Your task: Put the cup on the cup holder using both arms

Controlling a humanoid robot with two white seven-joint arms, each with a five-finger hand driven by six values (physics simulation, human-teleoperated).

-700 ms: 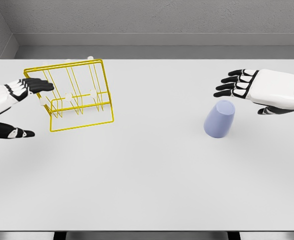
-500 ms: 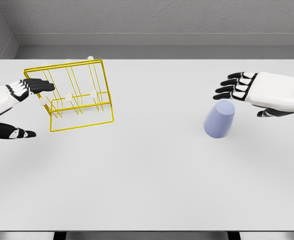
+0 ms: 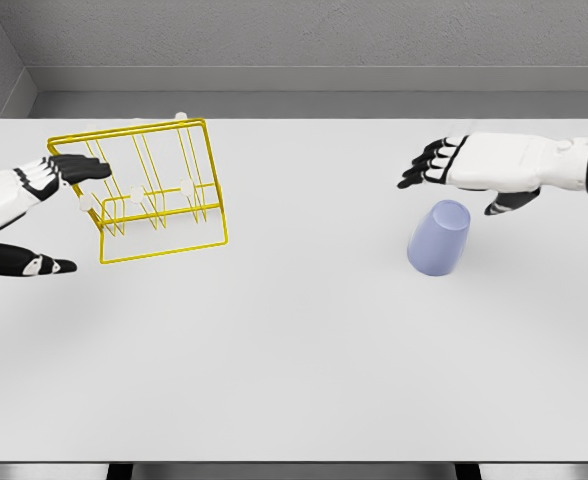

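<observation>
Two robot hands hold nothing: the right robot hand (image 3: pixel 464 165) hovers spread above the cup (image 3: pixel 439 238); the left robot hand (image 3: pixel 29 205) gapes wide beside the rack (image 3: pixel 154 190) on the counter (image 3: pixel 304 340).

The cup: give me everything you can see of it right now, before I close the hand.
The cup is a plain pale lavender-blue tumbler, smooth and matte, plastic by its look, with no handle or markings. It stands tapered, the narrower end up and the wider end on the white table, leaning slightly in the picture; whether it is mouth-down cannot be told. It sits right of centre, far from the yellow wire cup holder. The right hand hovers just behind and above it, fingers spread, not touching.
</observation>
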